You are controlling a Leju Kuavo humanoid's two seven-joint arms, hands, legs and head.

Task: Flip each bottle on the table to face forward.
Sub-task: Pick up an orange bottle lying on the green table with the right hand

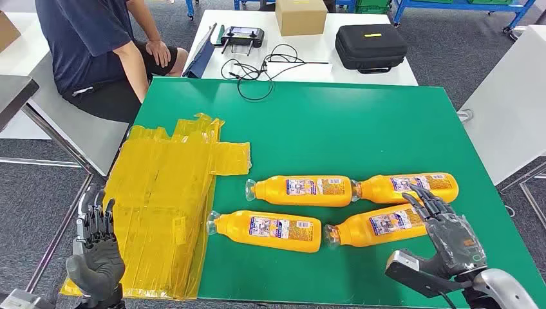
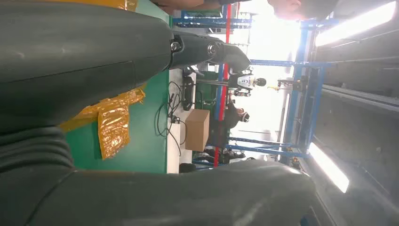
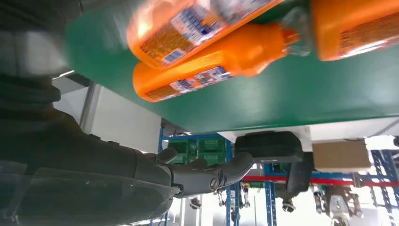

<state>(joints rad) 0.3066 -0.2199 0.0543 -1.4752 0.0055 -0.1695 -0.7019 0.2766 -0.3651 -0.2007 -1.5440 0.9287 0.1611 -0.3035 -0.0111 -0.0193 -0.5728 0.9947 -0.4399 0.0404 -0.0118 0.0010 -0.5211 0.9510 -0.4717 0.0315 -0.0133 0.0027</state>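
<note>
Green counter [image 1: 360, 129] fills the head view, white counter behind it with a cardboard box [image 1: 301, 16], black case [image 1: 370, 46] and cables; a seated person [image 1: 96, 51] at the far left. Four orange bottles lie on their sides on the near right part of the green counter: far-left bottle [image 1: 301, 190], far-right bottle [image 1: 405, 187], near-left bottle [image 1: 267, 230], near-right bottle [image 1: 376, 224]. Crumpled yellow film [image 1: 164, 206] covers the left edge. Right hand [image 1: 447, 228] hovers, fingers spread, holding nothing, fingertips over the far-right bottle's label; contact unclear. Left hand [image 1: 96, 248] is off the counter's left edge, upright, fingers apart, empty. Left wrist view: fingers [image 2: 211, 49] extended, yellow film and green counter beyond. Right wrist view: fingers [image 3: 207, 176] extended and empty, orange bottles on green above them.
</note>
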